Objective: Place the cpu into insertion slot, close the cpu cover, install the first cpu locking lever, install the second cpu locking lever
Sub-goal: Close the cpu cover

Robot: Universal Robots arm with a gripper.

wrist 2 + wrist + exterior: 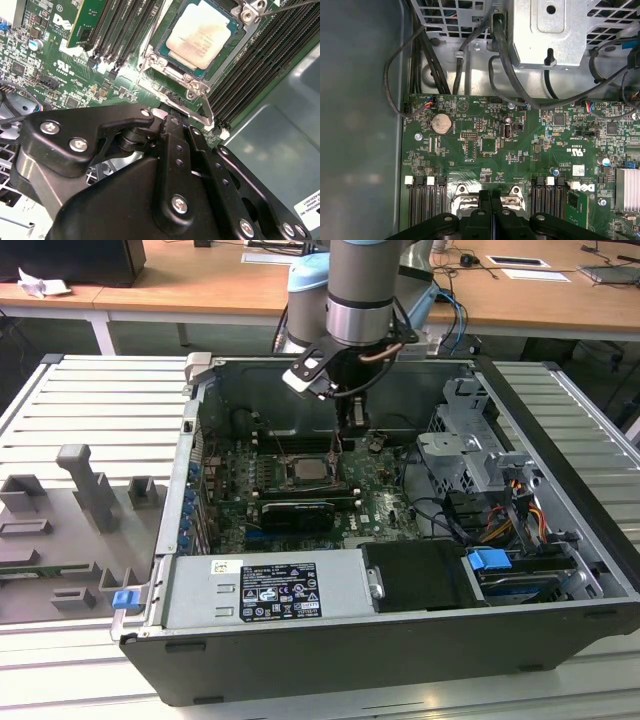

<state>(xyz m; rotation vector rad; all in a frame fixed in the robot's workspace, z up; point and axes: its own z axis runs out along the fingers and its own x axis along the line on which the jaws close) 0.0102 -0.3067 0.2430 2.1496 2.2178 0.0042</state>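
The cpu point(200, 32), a pale silver square, lies seated in the insertion slot point(167, 56) on the green board; in the exterior view the cpu point(305, 472) sits mid-board. The cpu cover point(220, 62), a silvery frame, stands open beside the chip. A thin metal locking lever point(207, 110) runs along the socket's corner nearest my fingers, and another lever point(285, 7) crosses the far corner. My gripper point(182, 125) hovers at the socket's edge, black fingers pressed together with nothing visibly between them. The gripper point(490, 197) shows its closed tips over the socket bracket, and the gripper point(338, 445) hangs just behind the socket.
Rows of black memory slots point(260, 60) flank the socket. A long black expansion card point(298, 512) lies in front of it, a power supply point(270, 590) nearer still. A drive cage point(470, 455) with loose cables point(510, 55) stands at the exterior view's right. Grey fixtures point(90, 490) sit outside the case.
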